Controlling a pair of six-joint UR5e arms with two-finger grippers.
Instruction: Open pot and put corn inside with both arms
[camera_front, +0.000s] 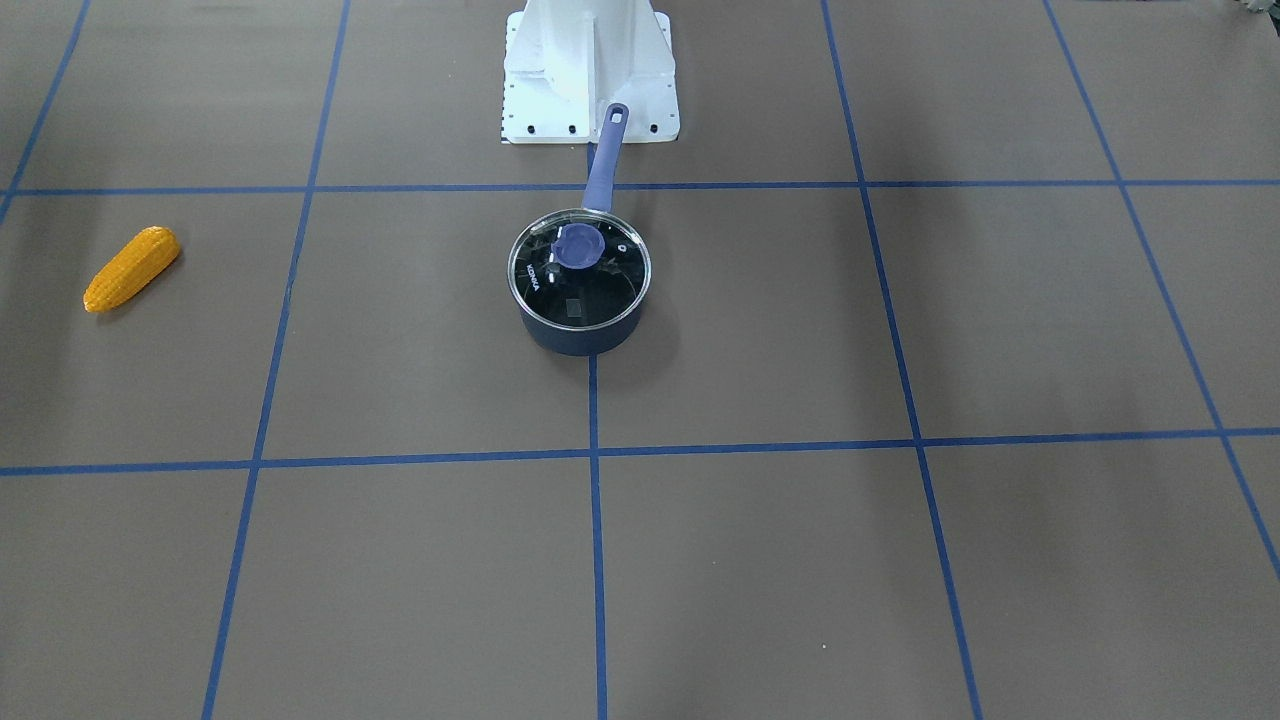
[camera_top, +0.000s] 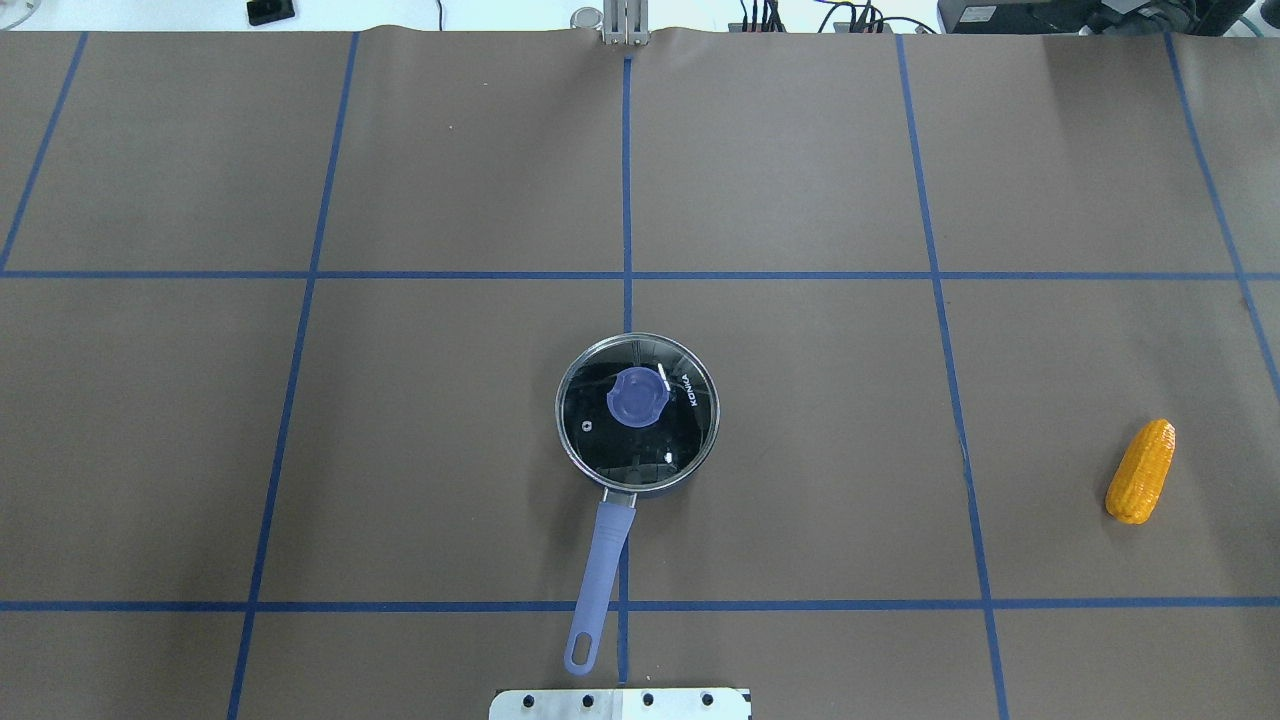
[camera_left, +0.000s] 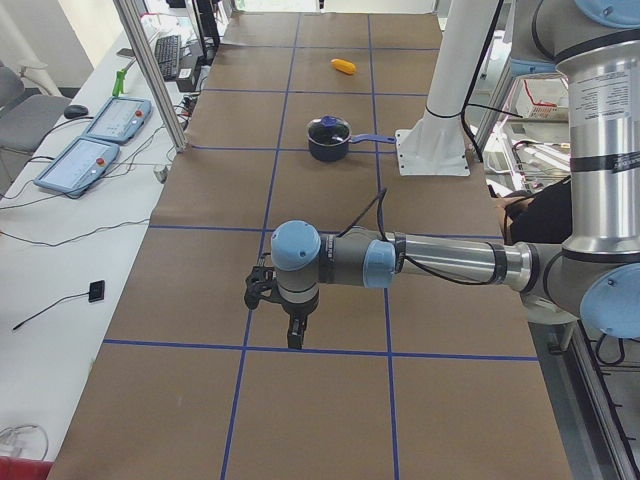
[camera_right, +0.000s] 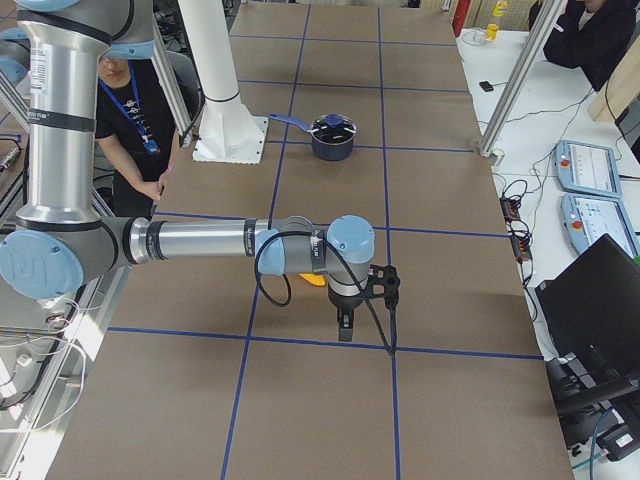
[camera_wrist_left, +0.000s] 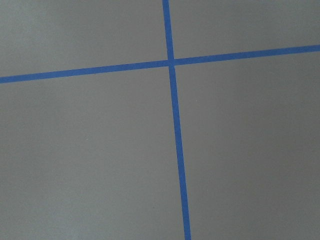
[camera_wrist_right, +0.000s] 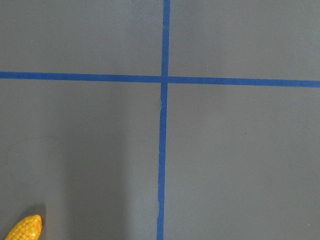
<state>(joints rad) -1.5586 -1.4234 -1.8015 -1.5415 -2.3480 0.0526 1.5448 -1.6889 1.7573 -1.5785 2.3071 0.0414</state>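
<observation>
The dark navy pot (camera_top: 598, 560) stands at the table's middle, its purple-blue handle pointing at the robot's base. The glass lid (camera_top: 637, 412) with a purple knob sits shut on it. The pot also shows in the front view (camera_front: 580, 338). The orange-yellow corn (camera_top: 1141, 471) lies far to the right on the table, and its tip shows in the right wrist view (camera_wrist_right: 22, 229). My left gripper (camera_left: 296, 335) hangs over the table's left end, far from the pot. My right gripper (camera_right: 344, 325) hangs just beyond the corn. Both are open.
The white base block (camera_front: 590, 70) stands just behind the pot's handle. Blue tape lines cross the brown table cover. A person (camera_right: 135, 110) stands behind the robot. Tablets and cables lie on the side benches.
</observation>
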